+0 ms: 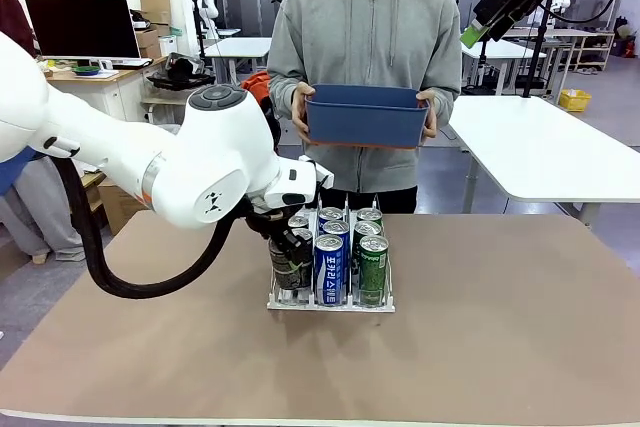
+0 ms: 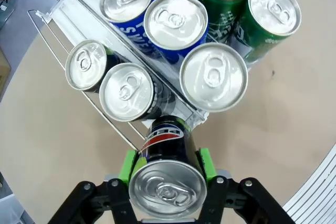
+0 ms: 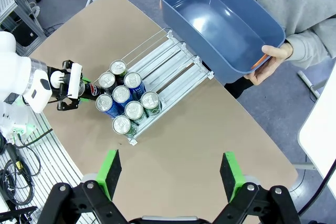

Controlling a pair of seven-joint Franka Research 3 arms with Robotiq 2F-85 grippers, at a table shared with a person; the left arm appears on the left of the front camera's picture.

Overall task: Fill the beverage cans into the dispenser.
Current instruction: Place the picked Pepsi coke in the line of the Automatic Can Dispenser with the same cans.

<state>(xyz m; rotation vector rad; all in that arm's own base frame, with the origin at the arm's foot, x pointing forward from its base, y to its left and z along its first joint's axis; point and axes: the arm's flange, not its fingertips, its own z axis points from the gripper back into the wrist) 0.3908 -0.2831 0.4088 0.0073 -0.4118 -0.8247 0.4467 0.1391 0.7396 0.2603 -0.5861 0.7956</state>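
The left gripper was clamped on a black Pepsi can, its green fingers pressed against opposite sides of the can's body. In the left wrist view the can was held tilted, silver top toward the camera, bottom end slanting toward the dispenser, just at the near end of the dispenser's outer lane. From the front the same can sat at the rack's left side, partly hidden by the left arm.

The dispenser rested on the brown surface, its lanes running away from the robot toward the person. Two black cans stood upright in the outer lane beyond the held can, blue-and-white cans filled the middle lane, and green cans the far one, all with their tops up.

The right gripper hung high above the surface with its fingers spread wide and nothing between them.

A person stood at the far side holding a blue plastic bin level with both hands; the right wrist view showed bare floor inside the bin.
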